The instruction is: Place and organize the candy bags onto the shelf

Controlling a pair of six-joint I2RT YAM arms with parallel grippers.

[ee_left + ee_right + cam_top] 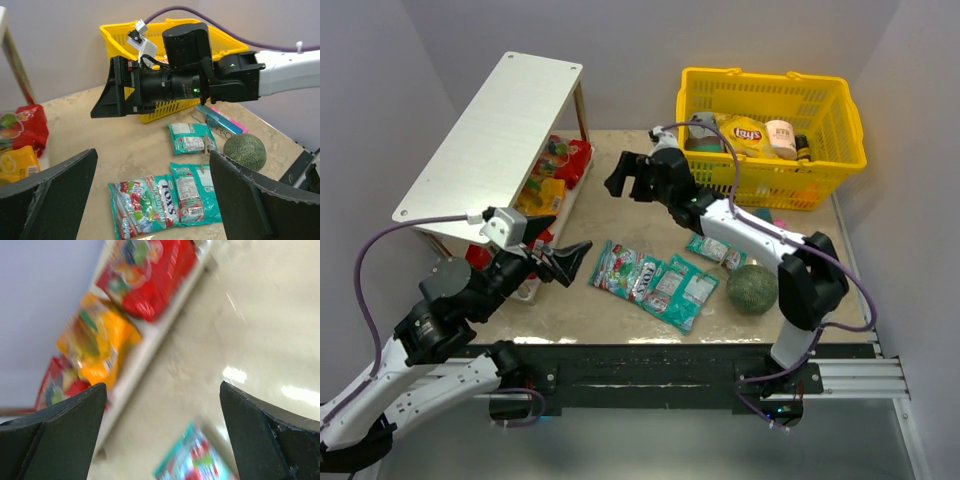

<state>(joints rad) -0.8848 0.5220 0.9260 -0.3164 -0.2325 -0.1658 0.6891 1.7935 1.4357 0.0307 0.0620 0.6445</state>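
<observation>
The white two-tier shelf (490, 135) stands at the far left. Red (570, 158) and yellow-orange (542, 193) candy bags sit on its lower tier; they also show in the right wrist view, red (150, 275) and yellow-orange (97, 340). Three teal candy bags lie on the table: a Fox's one (620, 268) (150, 205), one beside it (682, 290) (195, 192), and a smaller one (717, 250) (190, 137). My left gripper (562, 262) (153, 152) is open and empty, just left of the Fox's bag. My right gripper (625, 175) (162, 385) is open and empty, above the table near the shelf's right end.
A yellow basket (840, 140) with a Lay's bag (745, 130) and jars stands at the back right. A dark green ball (752, 288) (244, 151) lies right of the teal bags. A pink and blue flat item (220, 117) lies by the basket.
</observation>
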